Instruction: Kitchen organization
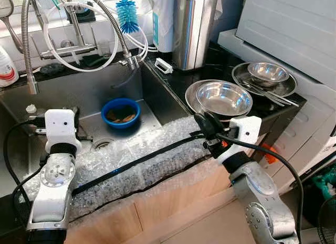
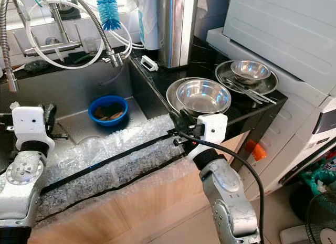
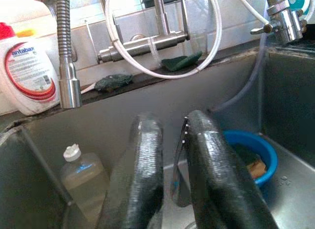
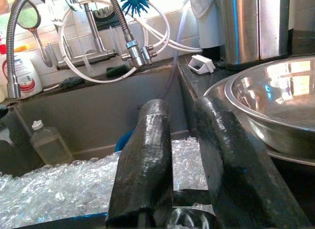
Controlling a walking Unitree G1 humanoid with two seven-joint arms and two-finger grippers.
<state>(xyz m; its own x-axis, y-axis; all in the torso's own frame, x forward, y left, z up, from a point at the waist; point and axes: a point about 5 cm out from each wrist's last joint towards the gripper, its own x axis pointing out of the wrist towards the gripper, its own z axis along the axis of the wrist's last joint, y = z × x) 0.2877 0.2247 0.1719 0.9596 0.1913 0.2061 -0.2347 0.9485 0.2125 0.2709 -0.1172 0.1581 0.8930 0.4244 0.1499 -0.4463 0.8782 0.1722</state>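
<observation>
A blue bowl [image 1: 121, 112] with brown scraps sits on the sink [image 1: 79, 92] floor near the right wall. On the black counter a large steel bowl [image 1: 224, 97] rests on a steel plate. Behind it a smaller steel bowl [image 1: 268, 72] sits on a plate with utensils. My right gripper [image 1: 202, 123] is open a little, hovering at the sink's front right corner just before the large bowl's rim, over the bubble wrap [image 1: 136, 160]. My left gripper [image 3: 172, 120] is narrowly open inside the sink's left part, pointing toward the back wall, with the blue bowl [image 3: 248, 155] beyond it.
Bubble wrap with a black strap [image 1: 131, 165] covers the sink's front edge. A clear bottle [image 3: 81, 175] stands in the sink's left corner and a white detergent bottle [image 3: 29, 74] on the ledge. A flexible faucet hose [image 1: 26, 44], a blue brush [image 1: 126, 16] and a steel canister [image 1: 192, 29] stand behind.
</observation>
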